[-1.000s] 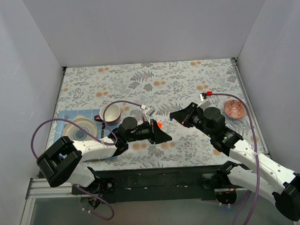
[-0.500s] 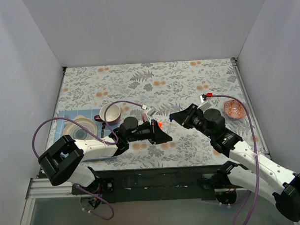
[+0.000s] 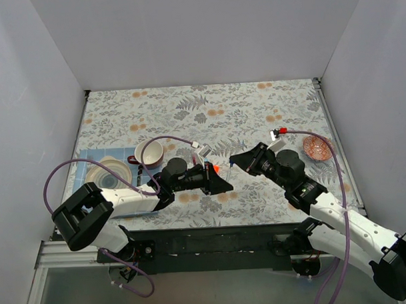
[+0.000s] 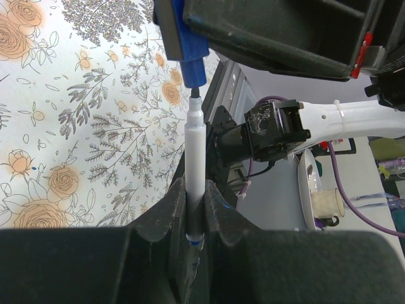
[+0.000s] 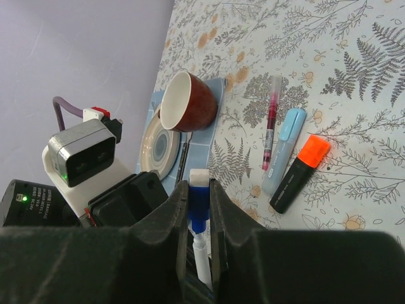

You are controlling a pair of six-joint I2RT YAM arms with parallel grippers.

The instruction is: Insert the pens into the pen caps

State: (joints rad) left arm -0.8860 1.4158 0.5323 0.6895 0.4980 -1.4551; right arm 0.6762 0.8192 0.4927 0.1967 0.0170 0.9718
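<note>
My left gripper (image 4: 195, 212) is shut on a white-barrelled pen (image 4: 194, 158) with a blue end, its tip pointing away. My right gripper (image 5: 199, 190) is shut on a dark blue pen cap (image 5: 198, 197). The cap's mouth sits right at the pen's dark tip; the cap also shows in the left wrist view (image 4: 188, 47). In the top view the two grippers (image 3: 222, 183) (image 3: 236, 159) meet nose to nose above the middle of the table. A light blue pen (image 5: 283, 150) and a black pen with an orange end (image 5: 297, 174) lie side by side on the table.
A thin pink pen (image 5: 270, 120) lies next to the light blue one. A red-brown cup (image 3: 151, 152) and a plate (image 3: 108, 174) stand on a blue mat at the left. A patterned bowl (image 3: 317, 147) sits at the right. White walls enclose the table.
The right gripper with the blue cap has edged slightly nearer the left gripper's pen. The left arm has barely moved.
</note>
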